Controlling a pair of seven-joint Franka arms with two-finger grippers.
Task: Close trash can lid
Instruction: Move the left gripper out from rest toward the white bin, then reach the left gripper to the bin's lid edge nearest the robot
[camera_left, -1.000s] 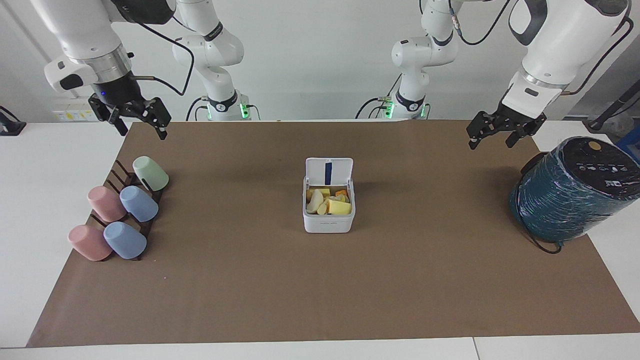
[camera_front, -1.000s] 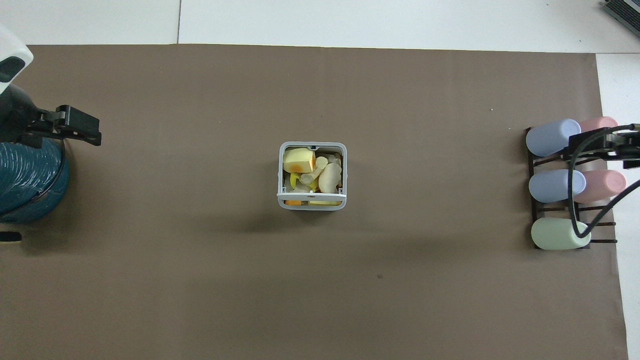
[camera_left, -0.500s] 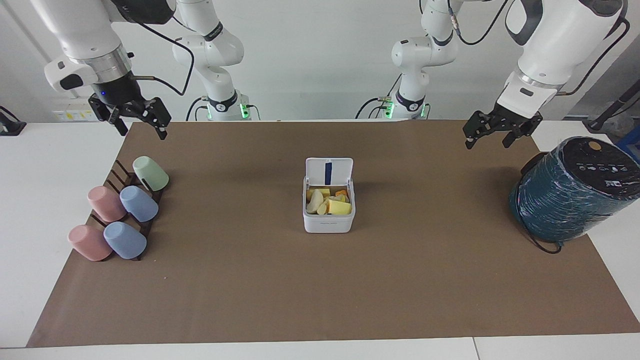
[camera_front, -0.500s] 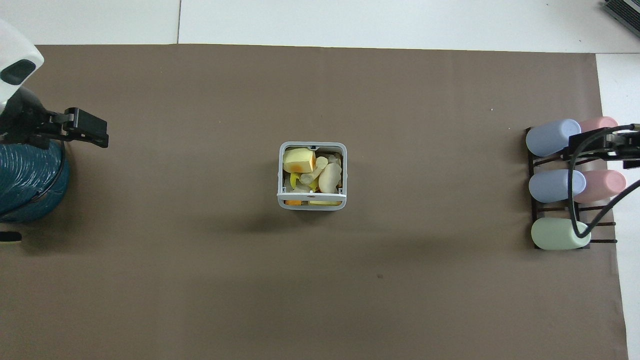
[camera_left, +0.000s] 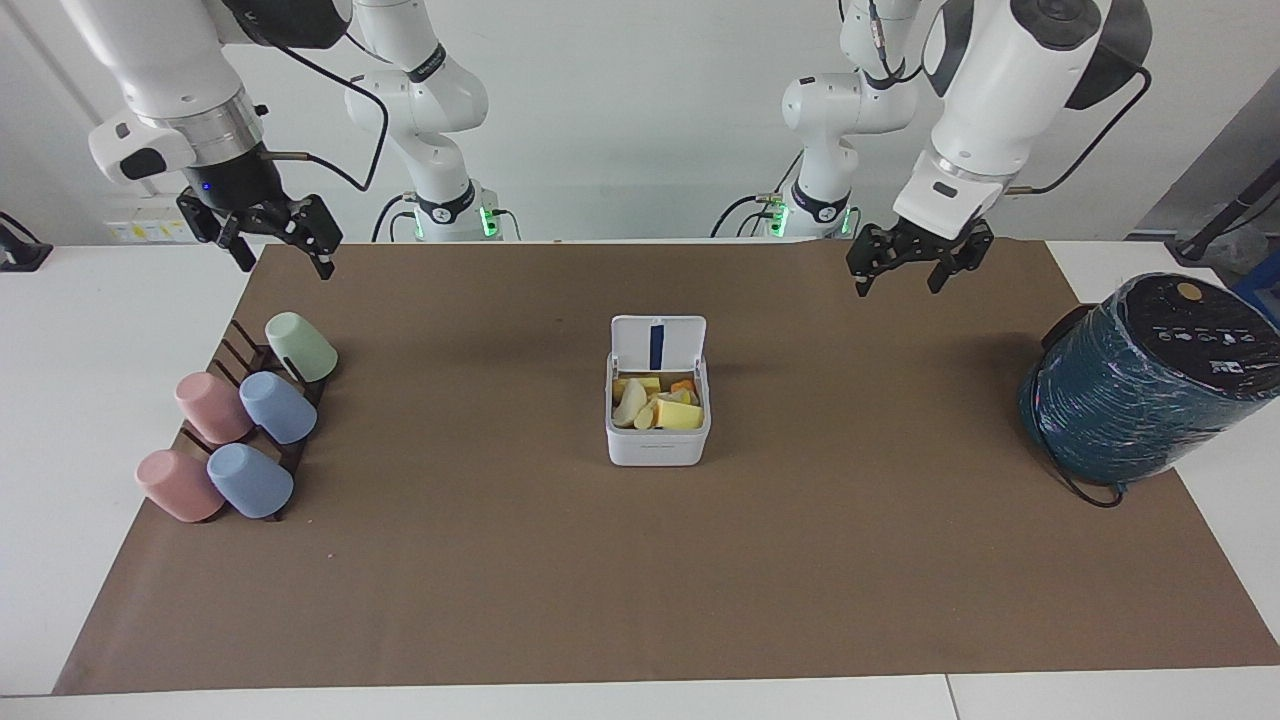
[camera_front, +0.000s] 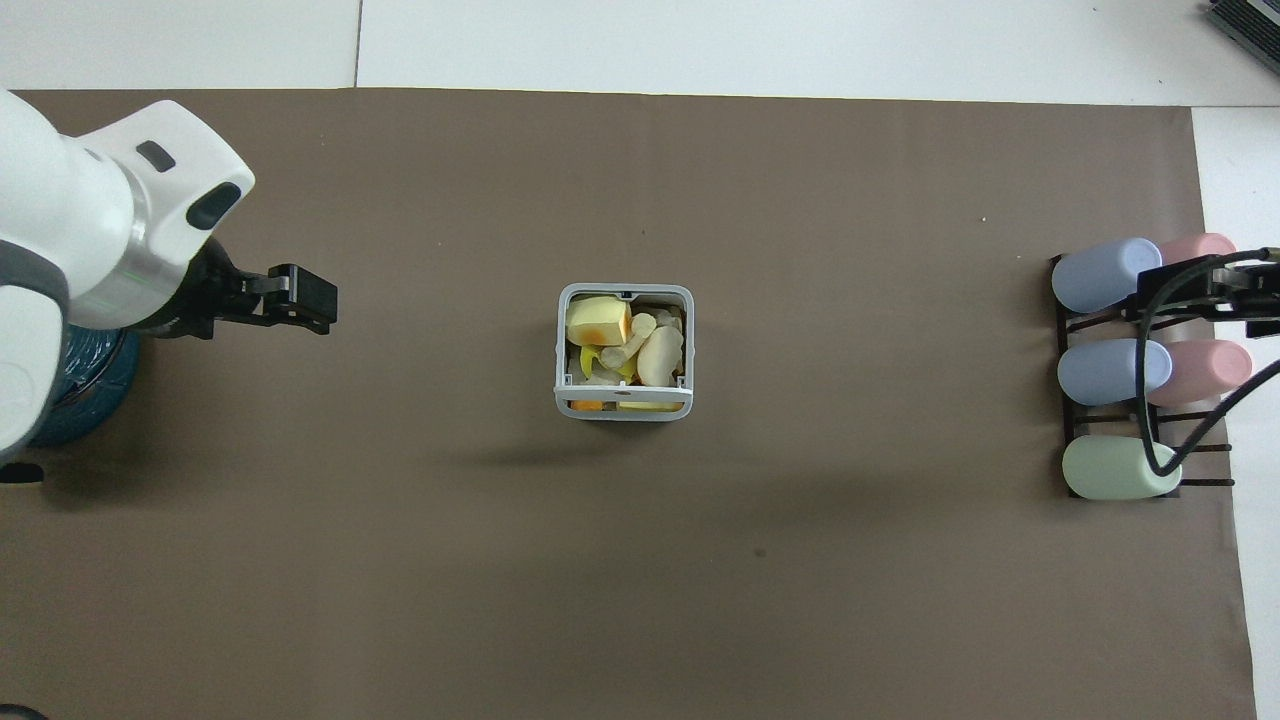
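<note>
The small white trash can (camera_left: 657, 446) stands at the middle of the brown mat, full of yellow and orange food scraps. It also shows in the overhead view (camera_front: 560, 350). Its lid (camera_left: 658, 345) stands upright on the side nearer to the robots, its blue strip showing; from overhead it shows edge-on (camera_front: 624, 404). My left gripper (camera_left: 898, 284) is open and empty, up in the air over the mat between the trash can and the teal cylinder; it also shows in the overhead view (camera_front: 322, 300). My right gripper (camera_left: 284, 266) is open and empty, and waits above the cup rack (camera_front: 1268, 300).
A dark rack (camera_left: 232, 345) with several pink, blue and green cups lies at the right arm's end of the table (camera_front: 1072, 330). A large teal wrapped cylinder (camera_left: 1140, 385) with a black cable stands at the left arm's end (camera_front: 85, 400).
My left gripper has moved from beside the teal cylinder toward the middle of the table, closer to the trash can. The right arm, trash can and lid have not moved.
</note>
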